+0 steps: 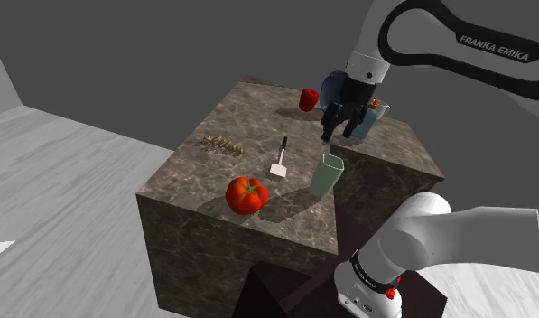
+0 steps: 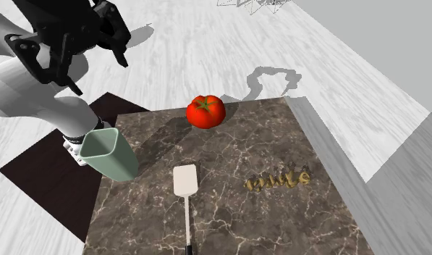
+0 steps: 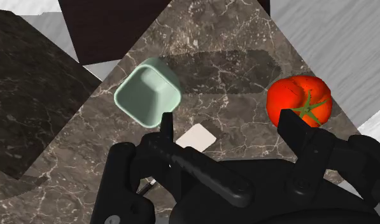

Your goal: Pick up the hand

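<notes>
The claw (image 3: 228, 126) hangs wide open and empty above the worktop (image 1: 394, 149), over the white spatula (image 1: 279, 163), between the pale green cup (image 1: 327, 174) and the tomato (image 1: 246, 195). The small golden hand (image 1: 222, 144) lies untouched well beyond them, so approach, grasp and lift all remain.

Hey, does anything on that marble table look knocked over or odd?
Nothing is spilled or tipped: the green cup stands upright and the spatula lies flat. Only the tomato sits close to the edge of the table.

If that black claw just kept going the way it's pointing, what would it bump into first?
The gripper would probably meet the spatula, or the marble tabletop beside it; depth is unclear.
</notes>
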Controlling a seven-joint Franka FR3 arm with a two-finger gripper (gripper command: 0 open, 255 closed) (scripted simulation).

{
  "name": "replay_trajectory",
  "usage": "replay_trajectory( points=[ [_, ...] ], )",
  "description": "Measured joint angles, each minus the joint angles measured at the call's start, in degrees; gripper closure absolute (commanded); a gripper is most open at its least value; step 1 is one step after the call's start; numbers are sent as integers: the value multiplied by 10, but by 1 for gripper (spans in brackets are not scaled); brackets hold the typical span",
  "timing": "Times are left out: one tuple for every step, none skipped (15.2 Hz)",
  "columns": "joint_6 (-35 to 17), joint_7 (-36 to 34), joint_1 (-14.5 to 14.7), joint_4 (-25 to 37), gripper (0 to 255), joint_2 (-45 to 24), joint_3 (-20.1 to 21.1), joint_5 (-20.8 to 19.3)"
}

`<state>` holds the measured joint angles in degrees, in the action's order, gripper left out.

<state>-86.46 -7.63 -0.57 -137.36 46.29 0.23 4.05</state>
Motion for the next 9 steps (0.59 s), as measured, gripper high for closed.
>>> replay_trajectory(
  points=[
    [0, 0, 0, 0, 0, 0, 0, 0],
    [-8, 3, 1, -1, 0, -8, 0, -1],
    [-22, 9, 3, -3, 0, -20, 0, -2],
    [-34, 15, 5, 3, 0, -37, 0, -3],
    [-51, 22, 7, 5, 0, -58, -1, -5],
    [-63, 30, 9, 18, 0, -83, -1, -7],
    [-77, 35, 12, 22, 0, -101, 1, -8],
    [-92, 41, 15, 27, 0, -122, 1, -9],
    [-103, 49, 16, 38, 0, -144, 0, -11]
  ],
)
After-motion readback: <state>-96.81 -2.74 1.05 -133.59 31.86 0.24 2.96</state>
